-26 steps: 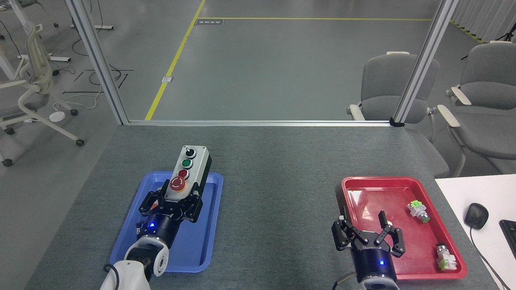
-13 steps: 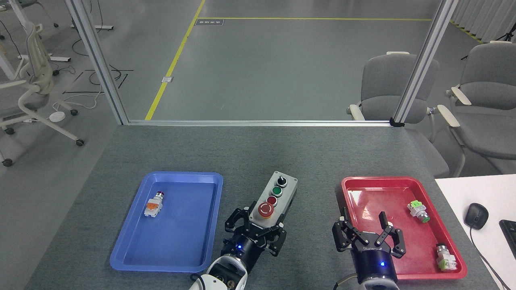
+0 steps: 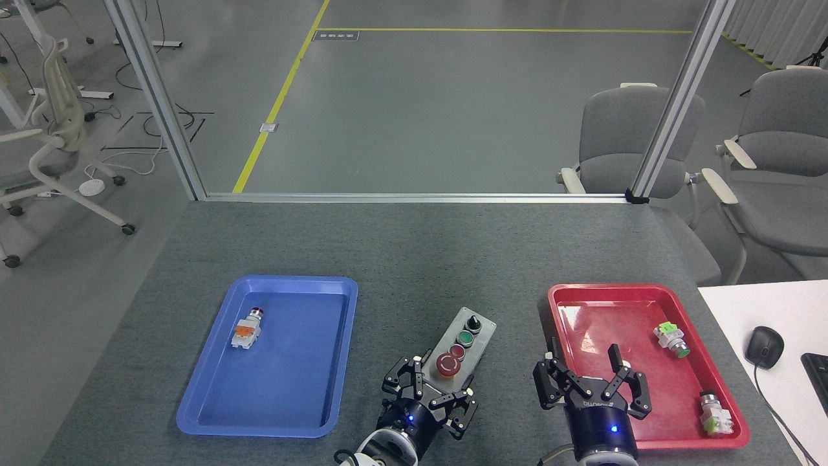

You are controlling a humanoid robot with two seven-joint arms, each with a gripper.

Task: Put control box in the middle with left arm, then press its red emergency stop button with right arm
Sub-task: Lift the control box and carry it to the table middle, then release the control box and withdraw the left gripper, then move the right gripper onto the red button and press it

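Nearest us, our left gripper (image 3: 430, 400) is letting go of the near end of the oblong light-grey control box with the black base (image 3: 464, 345). In the last second we have carried that box out of the blue plastic tray (image 3: 213, 402), across its right rim, and lowered it toward the bare dark-grey speckled tabletop in the middle (image 3: 414, 259). It now lies between the two trays, angled with its black knob end away from us; we cannot tell whether it is resting on the felt yet. We judge the placing step nearly done: what remains is to finish letting go and pull the left arm clear.

Just beside it, our right gripper (image 3: 585, 369) has barely shifted; its fingers are spread apart and empty, hovering over the near left corner of the red plastic tray (image 3: 647, 290). The box's big red mushroom emergency stop button (image 3: 447, 365) sits at the near end, close to the left fingers, so the press may be crowded.

The blue tray holds only a small white-and-orange push-button unit (image 3: 246, 329). The red tray holds a green-tipped button unit (image 3: 671, 340) and another pale green-and-white unit (image 3: 714, 414).
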